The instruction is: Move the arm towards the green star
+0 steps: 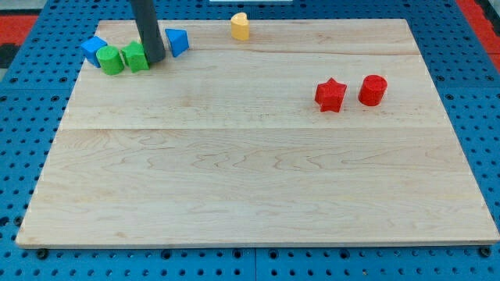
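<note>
Down at the upper left of the frame, my tip (155, 60) rests on the wooden board (250, 172), at the end of a straight dark rod that enters from the top edge. It is a plain rod end with nothing to open or close, and it grips nothing; it only presses against the right side of the green star (135, 57). That star sits near the board's upper left corner, partly hidden by the rod, so its points are hard to make out and I cannot tell which way any of them faces or whether it has a long axis. Just to its left, touching or nearly so, stands a green cylinder (111, 60). Behind the cylinder, farther left, is a blue block (94, 48) of unclear shape. On the rod's right side lies a blue triangle-like block (178, 41), close to the rod. A yellow block (241, 26) with a rounded top sits at the top edge, right of centre-left. Well apart, on the right half, a red star (330, 94) and a red cylinder (373, 90) stand side by side.
</note>
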Robot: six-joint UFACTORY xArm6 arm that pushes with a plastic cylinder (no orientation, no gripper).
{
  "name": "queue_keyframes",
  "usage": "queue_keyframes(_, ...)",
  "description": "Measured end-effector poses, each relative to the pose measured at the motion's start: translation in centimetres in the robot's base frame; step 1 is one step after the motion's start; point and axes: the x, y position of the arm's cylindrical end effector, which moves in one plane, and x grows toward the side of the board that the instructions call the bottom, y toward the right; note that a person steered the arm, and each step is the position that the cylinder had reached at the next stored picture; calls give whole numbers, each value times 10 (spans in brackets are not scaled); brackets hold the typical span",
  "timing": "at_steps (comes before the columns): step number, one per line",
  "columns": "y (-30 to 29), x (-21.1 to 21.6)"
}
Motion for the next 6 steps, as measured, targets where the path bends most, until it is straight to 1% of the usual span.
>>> queue_keyframes(1,-36,-3)
queue_keyframes(3,43,-34)
queue_keyframes(4,-18,-31)
queue_keyframes(5,-21,-42)
queue_keyframes(6,15,-47)
